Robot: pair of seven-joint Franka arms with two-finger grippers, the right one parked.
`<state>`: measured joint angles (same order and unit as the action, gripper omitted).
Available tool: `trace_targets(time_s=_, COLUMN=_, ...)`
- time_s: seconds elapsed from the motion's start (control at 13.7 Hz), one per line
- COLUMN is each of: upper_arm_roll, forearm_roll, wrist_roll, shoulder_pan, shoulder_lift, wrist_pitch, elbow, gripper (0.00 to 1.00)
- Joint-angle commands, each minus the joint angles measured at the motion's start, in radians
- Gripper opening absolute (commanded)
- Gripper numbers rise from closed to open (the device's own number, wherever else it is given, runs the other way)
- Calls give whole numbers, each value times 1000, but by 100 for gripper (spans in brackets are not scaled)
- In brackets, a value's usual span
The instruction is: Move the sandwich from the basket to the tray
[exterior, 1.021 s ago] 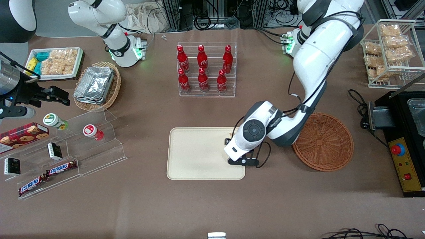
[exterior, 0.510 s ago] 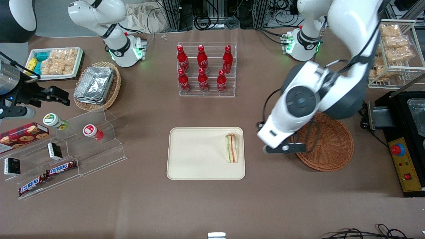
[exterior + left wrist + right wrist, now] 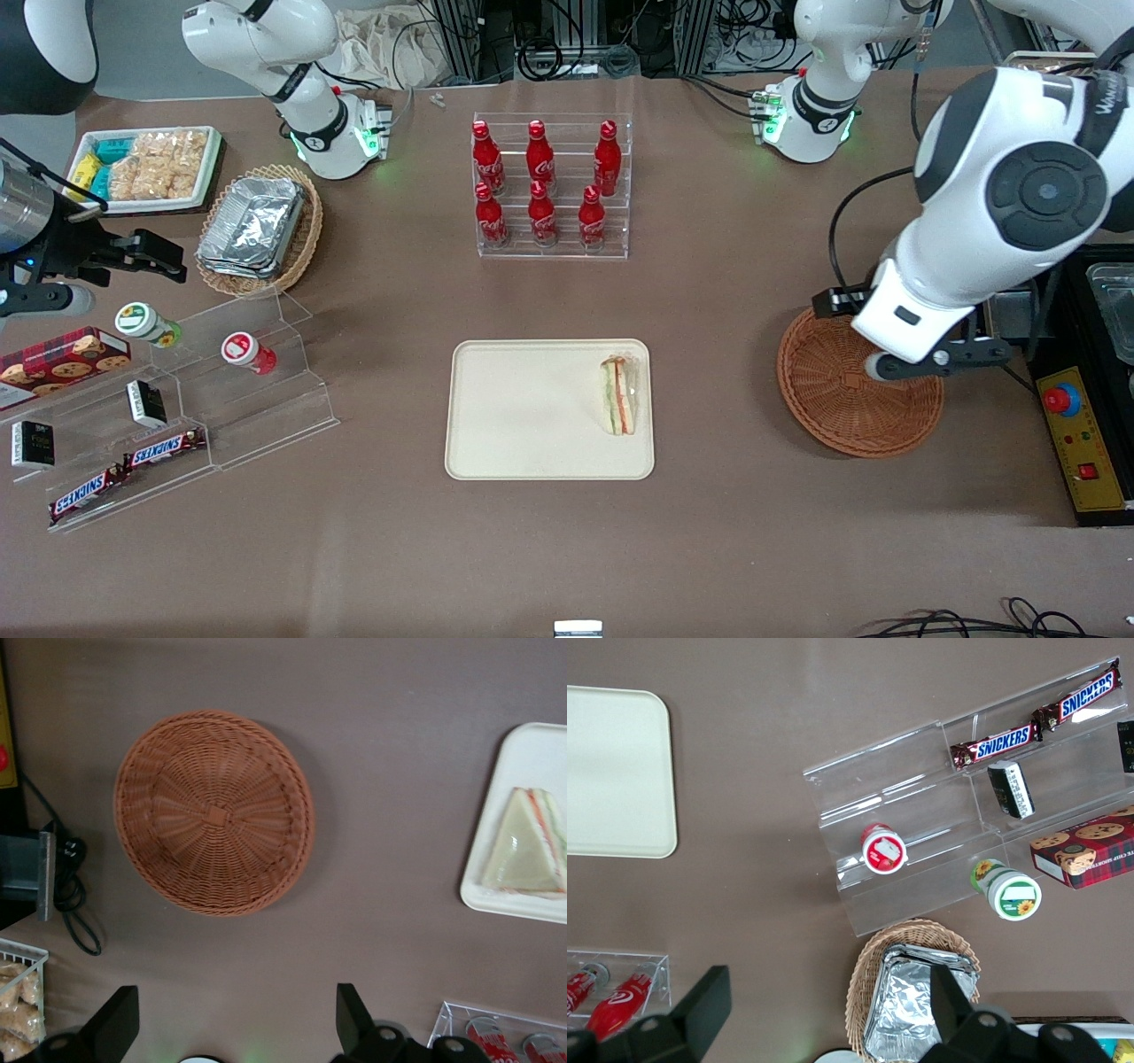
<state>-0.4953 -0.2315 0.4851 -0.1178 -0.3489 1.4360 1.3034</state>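
— What lay nearest the front camera?

— Toward the parked arm's end, two Snickers bars sat on the lowest step of a clear stepped stand. Near the middle of the table was the tray, flat on the brown surface.

— And the sandwich?

— The sandwich was on the tray, at the end nearer the basket, close to the rim. Its green and orange-red filling stripes faced up, and the narrow tip pointed away from the front camera. The left wrist view showed the sandwich as a wrapped wedge inside the rim of the tray.

— Was anything touching it?

— No. It lay alone, well apart from the arm.

— Where was the basket?

— The basket stood beside the tray, toward the working arm's end, with a strip of bare table between them. In the wrist view the basket showed only its woven bottom and rim.

— And the gripper?

— The gripper hung raised over the basket's edge on the side away from the tray. From the wrist camera the gripper had its two fingers spread wide, with nothing held between them.

— Farther off?

— Six red bottles stood upright in two rows in a clear rack, farther from the camera than the tray.
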Motion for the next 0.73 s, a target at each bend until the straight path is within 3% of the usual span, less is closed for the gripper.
trace_targets(time_s=0.0, upper_arm_roll=-3, forearm_roll=26, wrist_roll=-19, shoulder_pan=-63, shoulder_lift=19, wrist_pitch=1, elbow=22, gripper=100)
trace_targets(time_s=0.22, upper_arm_roll=-2, forearm_roll=23, wrist_roll=-49, shoulder_pan=-94, shoulder_lift=28, wrist_pitch=-2, elbow=22, gripper=100)
trace_targets(time_s=0.36, upper_arm_roll=0, forearm_roll=47, wrist_roll=-162, shoulder_pan=-143, shoulder_lift=39, wrist_pitch=-12, elbow=25, gripper=100)
trace_targets(time_s=0.44, upper_arm_roll=38, forearm_roll=88, wrist_roll=-201, shoulder_pan=-140, shoulder_lift=62, wrist_pitch=-12, elbow=28, gripper=100)
trace_targets(time_s=0.66, upper_arm_roll=303, forearm_roll=176, wrist_roll=-253, shoulder_pan=19, shoulder_lift=105, wrist_pitch=-3, elbow=50, gripper=100)
